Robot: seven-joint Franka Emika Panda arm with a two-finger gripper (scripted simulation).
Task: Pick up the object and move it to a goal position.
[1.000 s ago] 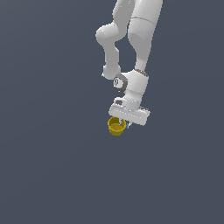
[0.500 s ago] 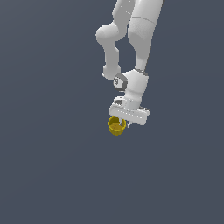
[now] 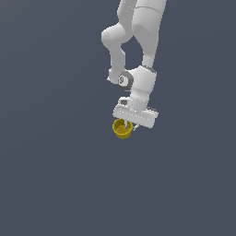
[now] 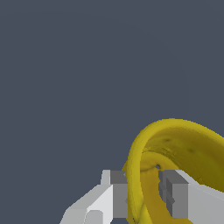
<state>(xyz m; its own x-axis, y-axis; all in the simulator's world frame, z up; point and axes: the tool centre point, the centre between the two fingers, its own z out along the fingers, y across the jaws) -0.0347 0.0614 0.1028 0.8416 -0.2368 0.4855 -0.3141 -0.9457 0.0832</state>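
Yellow cup (image 3: 122, 129): mustard-coloured, tapered, thin-rimmed, hanging tilted just under the white gripper (image 3: 128, 127), toward the exterior view's left of its body.
Jaws: closed down on the cup's wall, one grey pad (image 4: 119, 192) outside the rim, the other inside.
Arm (image 3: 143, 41): white, reaching down from above.
Backdrop: plain dark grey-blue.

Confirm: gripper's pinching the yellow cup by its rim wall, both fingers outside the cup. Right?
Not quite. The gripper does pinch the yellow cup by its rim wall, but the wrist view shows one finger outside and the other inside the cup.
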